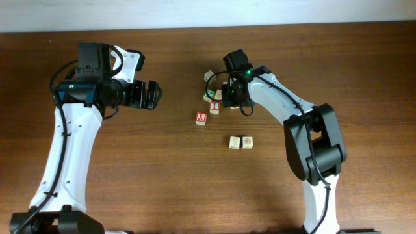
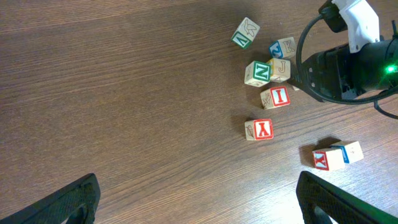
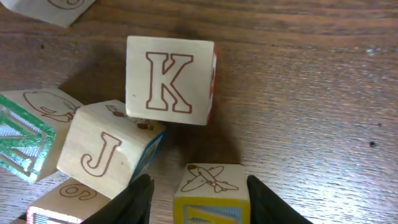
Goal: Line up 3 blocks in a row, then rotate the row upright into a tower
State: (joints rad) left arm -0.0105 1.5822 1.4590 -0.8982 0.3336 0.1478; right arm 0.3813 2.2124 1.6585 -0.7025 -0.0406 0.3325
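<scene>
Blocks for turning lie in 2 places. 1 yellow-faced block [image 3: 214, 211] with an airplane drawn on its cream top sits in the cluster on the far-edge side of the tabletop's [image 1: 130, 169] middle. There it stands between the fingers [image 3: 138, 202] of the right gripper [image 3: 199, 186]. 2 pale cream blocks, a narrow gap between them, lie side by side nearer the near edge, well apart from the cluster.

The right arm [image 1: 312, 140] rises from the near edge on the right side and bends at a dark elbow. Its white forearm slants toward the far edge and the middle, and its wrist points down over the cluster. Its jaws stand partly apart around the airplane block. One finger is at the block's side, and a dark gap shows between the other finger and the block, so nothing is clamped. Just beyond the fingers lie a K block [image 3: 169, 79] and a tilted J block [image 3: 109, 149], with a green Z block [image 3: 18, 137] beside the J.

The left arm [image 1: 71, 149] climbs from the near left corner toward the far edge, then turns at the wrist. The left gripper [image 1: 154, 95] therefore points sideways toward the middle, over bare wood. Its jaws are spread wide and hold nothing. A red Y block [image 1: 201, 118] and a red I block [image 1: 214, 107] lie between the cluster and the pair.
</scene>
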